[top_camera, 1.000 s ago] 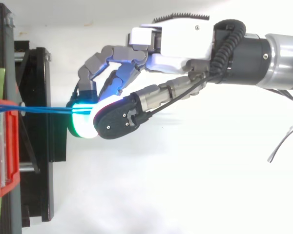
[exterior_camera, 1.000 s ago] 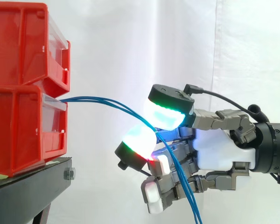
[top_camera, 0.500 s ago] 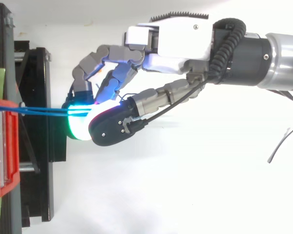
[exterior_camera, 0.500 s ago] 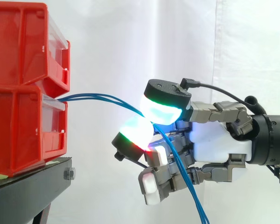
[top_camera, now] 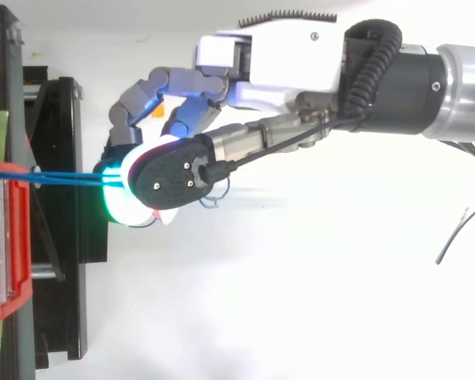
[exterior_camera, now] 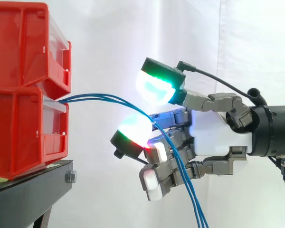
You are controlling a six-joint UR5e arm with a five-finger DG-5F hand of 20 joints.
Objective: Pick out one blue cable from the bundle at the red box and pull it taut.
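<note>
Hand (exterior_camera: pixel 218 137) first: how do we read it?

We read it as partly open at the blue cables (exterior_camera: pixel 104 99). It comes in from the right with its fingers curled and pointing left toward the bins. The strands run down among those fingers.

And the two big glowing pads?

In the side view we see them apart. The upper pad (exterior_camera: pixel 154 88), cyan and green, stands above the cables with a gap below it. The lower pad (exterior_camera: pixel 133 129), white with a green and red edge, sits just under the strands. They cross its right shoulder, but we cannot tell how firmly they press there.

Where do the cables go from the hand?

To the left they rise in a shallow bow, not a straight line. They end at the front of the lower red bin (exterior_camera: pixel 19 133), near its top edge. We make out more than one strand, lying close together. To the right of the lower pad they drop steeply past the curled fingers to the bottom edge of the side view. From above we see them as a thin blue line running from the bin to the green-lit pad.

What do we have around that?

The upper red bin (exterior_camera: pixel 19 42) sits stacked on the lower one, and both stand on the black stand (exterior_camera: pixel 33 190) at the left. The hand hangs clear of them, to their right, joined to them by the cables alone. The white curtain (exterior_camera: pixel 109 38) hangs behind it all.
</note>
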